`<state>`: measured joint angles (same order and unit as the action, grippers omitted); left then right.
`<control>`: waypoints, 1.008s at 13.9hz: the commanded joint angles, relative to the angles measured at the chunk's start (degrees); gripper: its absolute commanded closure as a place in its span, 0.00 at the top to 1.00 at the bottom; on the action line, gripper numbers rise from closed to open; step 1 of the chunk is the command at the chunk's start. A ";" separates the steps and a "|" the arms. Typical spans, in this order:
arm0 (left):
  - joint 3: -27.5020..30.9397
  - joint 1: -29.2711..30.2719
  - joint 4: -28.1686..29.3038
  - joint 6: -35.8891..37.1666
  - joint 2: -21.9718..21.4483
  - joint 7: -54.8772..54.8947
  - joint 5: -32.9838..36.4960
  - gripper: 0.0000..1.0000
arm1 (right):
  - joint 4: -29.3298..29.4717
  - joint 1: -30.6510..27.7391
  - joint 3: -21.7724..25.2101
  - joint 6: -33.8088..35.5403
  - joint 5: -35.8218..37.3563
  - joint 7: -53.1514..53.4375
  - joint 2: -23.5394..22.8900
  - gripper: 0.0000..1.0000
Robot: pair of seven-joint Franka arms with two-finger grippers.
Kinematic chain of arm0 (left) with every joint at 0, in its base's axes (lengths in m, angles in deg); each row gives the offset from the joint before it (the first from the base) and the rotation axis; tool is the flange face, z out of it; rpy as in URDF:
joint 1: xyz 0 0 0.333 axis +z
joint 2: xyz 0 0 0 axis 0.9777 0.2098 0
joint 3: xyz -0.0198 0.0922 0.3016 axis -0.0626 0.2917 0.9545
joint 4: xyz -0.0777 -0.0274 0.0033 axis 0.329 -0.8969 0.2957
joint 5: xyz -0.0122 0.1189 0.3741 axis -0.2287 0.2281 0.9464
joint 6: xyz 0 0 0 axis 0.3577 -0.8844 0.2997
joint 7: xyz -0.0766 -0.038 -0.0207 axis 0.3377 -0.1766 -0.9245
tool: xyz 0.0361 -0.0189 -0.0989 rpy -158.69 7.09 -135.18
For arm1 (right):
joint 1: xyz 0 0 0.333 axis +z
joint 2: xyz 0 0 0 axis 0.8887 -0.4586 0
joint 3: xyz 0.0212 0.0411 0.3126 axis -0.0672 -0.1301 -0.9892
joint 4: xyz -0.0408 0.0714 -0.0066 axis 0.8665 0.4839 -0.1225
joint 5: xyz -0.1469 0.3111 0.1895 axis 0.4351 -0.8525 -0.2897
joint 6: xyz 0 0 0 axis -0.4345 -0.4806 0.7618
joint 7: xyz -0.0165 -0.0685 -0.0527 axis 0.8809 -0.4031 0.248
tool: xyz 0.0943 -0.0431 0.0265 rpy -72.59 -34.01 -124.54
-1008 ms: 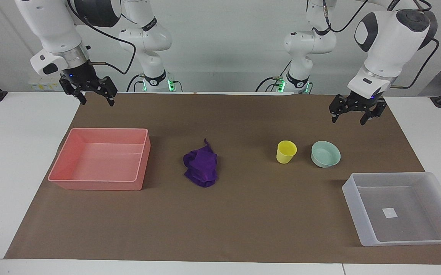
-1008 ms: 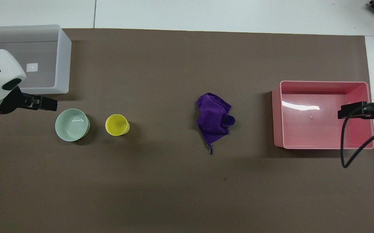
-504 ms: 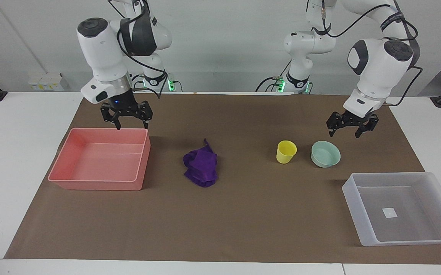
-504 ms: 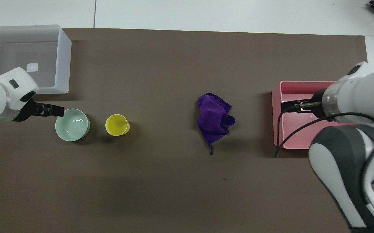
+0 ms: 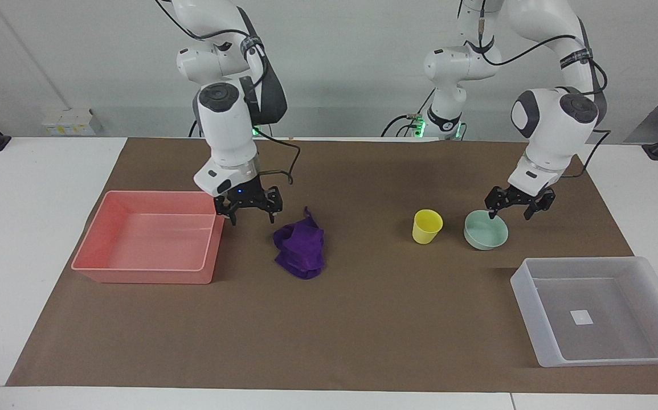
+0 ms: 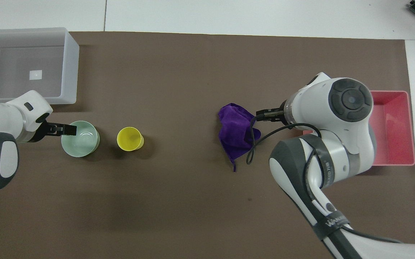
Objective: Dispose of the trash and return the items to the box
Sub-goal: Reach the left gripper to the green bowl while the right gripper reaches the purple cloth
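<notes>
Now whitish box (image 5: 539,319) holding nothing, pink bin (image 5: 101,239) likewise, left gripper (image 5: 518,209) and right gripper (image 5: 248,210) both open

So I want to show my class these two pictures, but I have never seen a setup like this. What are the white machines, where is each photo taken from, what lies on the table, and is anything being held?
The white machines are two robot arms, each ending in a two-finger gripper. One picture looks at them from across the table; the other looks down from above their own end.

On the brown mat lie a purple cloth, a yellow cup, a mint-green bowl, a pink bin and a clear box.

Nothing is held. The right gripper hangs open between the pink bin and the cloth. The left gripper hangs open at the bowl's rim.
</notes>
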<state>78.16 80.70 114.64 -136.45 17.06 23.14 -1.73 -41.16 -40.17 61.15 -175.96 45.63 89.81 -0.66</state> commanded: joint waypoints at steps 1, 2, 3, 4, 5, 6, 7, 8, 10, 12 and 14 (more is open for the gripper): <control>-0.22 1.41 2.23 -3.64 0.47 0.70 -0.43 1.00 | 2.06 2.68 0.18 -3.17 0.11 3.21 -3.83 1.00; -0.22 1.41 2.41 -4.51 0.99 0.70 -0.43 1.00 | 2.07 3.21 0.09 -4.23 0.02 3.39 -4.63 1.00; -0.22 1.49 2.41 -5.13 1.96 0.61 -0.43 1.00 | 2.07 3.83 0.09 -5.11 0.02 3.39 -5.33 1.00; -0.31 1.58 2.41 -6.10 2.75 0.52 -0.51 1.00 | 2.07 4.01 0.09 -6.25 0.02 3.39 -6.03 1.00; -0.31 1.58 2.41 -6.80 3.80 0.52 -0.51 1.00 | 2.07 4.44 -0.08 -7.31 -0.07 3.30 -7.17 1.00; -0.31 1.58 2.41 -7.16 4.33 0.52 -0.60 1.00 | 2.07 4.88 -0.17 -8.28 -0.07 3.13 -8.05 1.00; -0.31 1.58 2.41 -7.25 4.60 0.52 -0.78 0.97 | 1.98 5.15 -0.17 -9.24 -0.15 2.95 -8.50 1.00; -0.31 1.58 2.50 -7.33 5.04 0.52 -1.56 0.93 | 1.98 4.98 -0.43 -10.21 -0.50 2.78 -9.11 1.00; -0.31 1.84 2.59 -7.60 5.74 0.52 -2.10 0.79 | 1.89 5.32 -1.57 -13.89 -3.05 2.77 -11.39 1.00; -0.31 1.85 3.46 -7.69 5.66 0.52 -2.18 0.69 | 1.19 5.42 -1.58 -14.70 -3.05 1.64 -12.02 1.00; -0.40 1.85 3.64 -7.51 5.66 0.52 -2.53 0.59 | 1.10 5.50 -1.58 -15.05 -3.05 0.49 -12.54 1.00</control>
<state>78.17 81.94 116.71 -142.44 23.35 23.12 -3.10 -40.26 -34.47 59.71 -189.93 43.82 92.16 -12.58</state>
